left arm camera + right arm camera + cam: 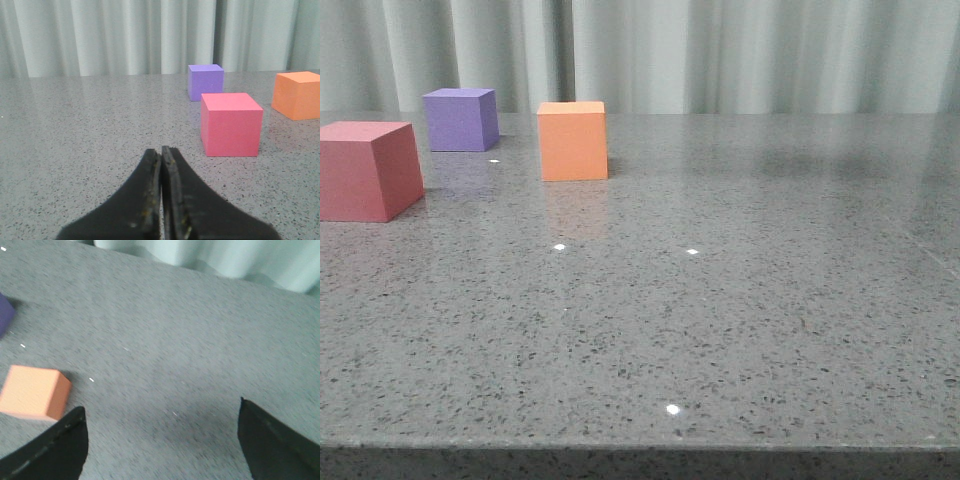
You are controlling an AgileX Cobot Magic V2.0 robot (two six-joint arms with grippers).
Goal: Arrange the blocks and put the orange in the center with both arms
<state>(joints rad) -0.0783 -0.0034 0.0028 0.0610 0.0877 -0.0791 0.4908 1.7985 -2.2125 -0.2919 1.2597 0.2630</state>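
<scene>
STEP: opening approach, nothing gripped | ORANGE CUBE (573, 140): far left of worktop (740, 320), right of purple cube (461, 119) and pinkish-red cube (366, 169) | LEFT GRIPPER (161, 155): jaws closed, empty | RIGHT GRIPPER (162, 420): jaws wide apart, empty | NEXT: likely right gripper closes away from orange cube.

Table (740, 320): grey speckled stone-look top, polished, semi-glossy w/ small light glints and faint block reflections.

Orange cube (573, 140): plain matte, smooth faces, sharp edges, foam- or painted-wood-like; can't tell which. Purple cube (461, 119), behind and left of the orange: same matte finish. Pinkish-red cube (365, 170), nearer than the orange and to its left: matte, smooth, no shine.

Curtain (720, 55) behind the orange: pale cloth, soft vertical folds, dull.

Left gripper (161, 200): black fingers, matte plastic-looking, inner edges scuffed w/ yellowish flecks. Right gripper (162, 437): black, matte; blurred, texture unclear.
</scene>
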